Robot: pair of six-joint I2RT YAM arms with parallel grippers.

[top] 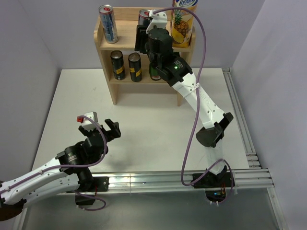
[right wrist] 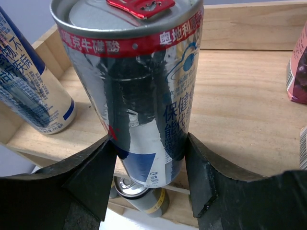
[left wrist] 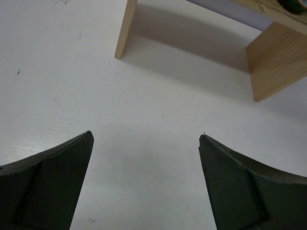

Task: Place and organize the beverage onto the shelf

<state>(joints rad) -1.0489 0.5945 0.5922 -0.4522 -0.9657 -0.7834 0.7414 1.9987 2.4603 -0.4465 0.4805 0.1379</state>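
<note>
Top view: the shelf point(top: 125, 42) stands at the far edge of the table point(top: 144, 124). One silver-blue can point(top: 108, 24) stands upright at the left end of the shelf's top tier. The juice carton point(top: 182, 21) stands at the right end. Two dark cans point(top: 117, 64) point(top: 135, 67) stand side by side on the lower tier. The right gripper point(top: 144, 36) is at the top tier, on a second silver-blue can point(top: 144, 17). The left gripper point(top: 108, 130) hovers over the table, well in front of the shelf.

Left wrist view: the left gripper's fingers point(left wrist: 48, 187) are spread wide with nothing between them, and the shelf legs are ahead.

Right wrist view: both fingers point(right wrist: 91, 177) press the sides of the second silver-blue can, which is upright with its base at the shelf's front edge. Whether it rests on the board cannot be told.
</note>
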